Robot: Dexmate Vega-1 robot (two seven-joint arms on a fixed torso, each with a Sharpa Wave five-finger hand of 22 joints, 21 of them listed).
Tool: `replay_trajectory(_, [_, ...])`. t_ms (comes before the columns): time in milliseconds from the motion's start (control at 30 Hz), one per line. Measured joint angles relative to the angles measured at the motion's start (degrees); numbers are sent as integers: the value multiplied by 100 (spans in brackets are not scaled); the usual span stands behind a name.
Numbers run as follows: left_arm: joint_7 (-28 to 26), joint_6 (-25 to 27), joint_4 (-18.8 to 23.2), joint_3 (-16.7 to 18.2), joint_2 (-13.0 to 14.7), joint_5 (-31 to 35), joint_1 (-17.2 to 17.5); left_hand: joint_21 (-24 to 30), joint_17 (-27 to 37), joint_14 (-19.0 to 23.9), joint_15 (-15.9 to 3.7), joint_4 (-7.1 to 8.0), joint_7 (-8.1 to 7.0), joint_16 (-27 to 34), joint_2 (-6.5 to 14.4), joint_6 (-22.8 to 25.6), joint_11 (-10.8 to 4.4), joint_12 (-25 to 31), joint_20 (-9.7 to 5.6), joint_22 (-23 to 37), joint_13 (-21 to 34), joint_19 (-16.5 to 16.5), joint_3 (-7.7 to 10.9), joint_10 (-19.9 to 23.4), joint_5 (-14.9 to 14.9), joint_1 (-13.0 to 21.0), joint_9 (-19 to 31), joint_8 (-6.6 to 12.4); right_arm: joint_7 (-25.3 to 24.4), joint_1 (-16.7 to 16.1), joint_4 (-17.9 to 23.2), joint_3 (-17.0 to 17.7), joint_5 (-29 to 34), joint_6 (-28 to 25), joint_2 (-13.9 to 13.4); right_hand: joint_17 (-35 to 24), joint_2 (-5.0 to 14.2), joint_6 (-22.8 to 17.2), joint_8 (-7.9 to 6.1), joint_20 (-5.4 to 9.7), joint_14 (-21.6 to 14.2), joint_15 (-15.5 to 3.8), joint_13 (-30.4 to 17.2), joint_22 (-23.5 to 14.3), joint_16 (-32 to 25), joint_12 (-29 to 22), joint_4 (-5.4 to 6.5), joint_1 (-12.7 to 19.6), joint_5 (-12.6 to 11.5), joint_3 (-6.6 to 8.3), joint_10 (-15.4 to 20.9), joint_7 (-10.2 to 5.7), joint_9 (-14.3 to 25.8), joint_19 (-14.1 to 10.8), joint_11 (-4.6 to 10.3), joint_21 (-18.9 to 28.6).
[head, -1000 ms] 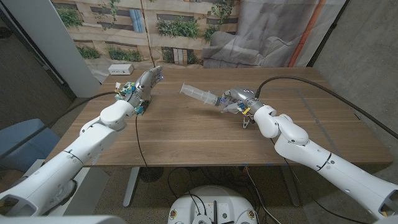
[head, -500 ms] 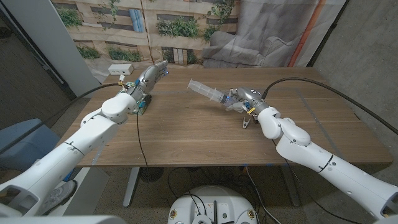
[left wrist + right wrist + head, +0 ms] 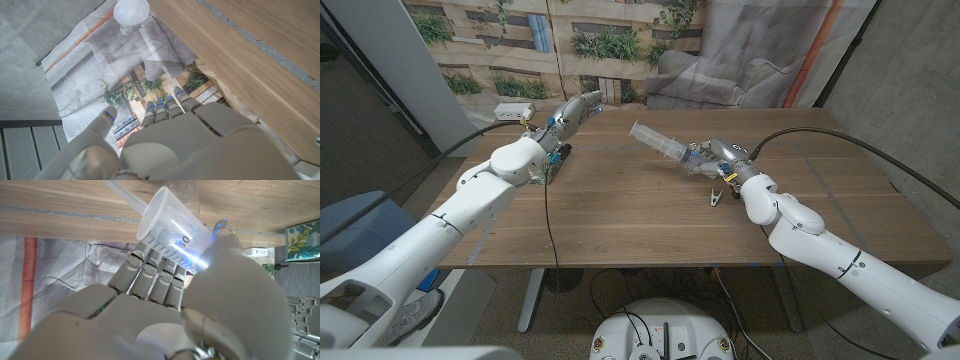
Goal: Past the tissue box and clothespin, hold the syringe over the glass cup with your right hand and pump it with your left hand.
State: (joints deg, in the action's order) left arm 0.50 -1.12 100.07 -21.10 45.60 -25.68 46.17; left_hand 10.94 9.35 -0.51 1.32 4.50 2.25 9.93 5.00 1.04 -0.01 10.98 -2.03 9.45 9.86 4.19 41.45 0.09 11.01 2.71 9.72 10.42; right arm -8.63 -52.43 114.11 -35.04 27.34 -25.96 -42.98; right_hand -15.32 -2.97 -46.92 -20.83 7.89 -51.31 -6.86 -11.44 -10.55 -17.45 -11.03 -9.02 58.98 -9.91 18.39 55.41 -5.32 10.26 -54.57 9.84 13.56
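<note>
The wooden table fills the middle of the head view, with a printed backdrop and a grey sheet behind its far edge. The left arm reaches to the far left part of the table, its left hand raised above the surface with fingers straight and close together, holding nothing. The right arm reaches to the far middle. The right hand grips the syringe around its barrel, above the table, tilted with its free end pointing up and towards the left hand; the two are well apart. In the right wrist view a tissue box shows at the edge. A clothespin lies on the table just beside the right wrist.
</note>
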Motion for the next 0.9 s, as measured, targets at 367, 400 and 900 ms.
replay_trajectory(367, [122, 144, 0, -180, -84, 117, -266, 0, 0, 0, 0, -25, 11, 0, 0, 51, -49, 28, 0, 0, 0, 0, -26, 49, 1, 0, 0, 0, -578, -198, -109, 204, -480, 297, 63, -24, 0, -72, 25, -1, -62, -21, -3, 0, 0, -23, 2, 0, 4, 2, 72, 72, -1, -1, -72, 0])
replay_trajectory(400, [136, 161, -5, -207, -103, 129, -303, 0, 0, 0, 0, -25, 11, 0, 0, 51, -31, 28, 0, 0, 0, 0, -26, 76, 1, 0, 0, 0, -665, -226, -128, 228, -559, 363, 78, -27, 0, -84, 24, -1, -62, -21, -3, 1, 0, -23, 2, 0, -6, 2, 89, 84, 0, -1, -89, 0])
replay_trajectory(900, [249, 273, -67, -392, -240, 188, -519, 0, 0, 0, 0, -44, 11, 0, 0, 51, -30, 28, 0, 0, 1, 0, -6, 92, 1, 0, 0, 0, -1267, -535, -269, 456, -1106, 911, 144, -53, 0, -143, 4, -1, -175, -53, -3, 1, 0, -22, 2, 0, -6, 2, 145, 143, 3, -1, -145, 0])
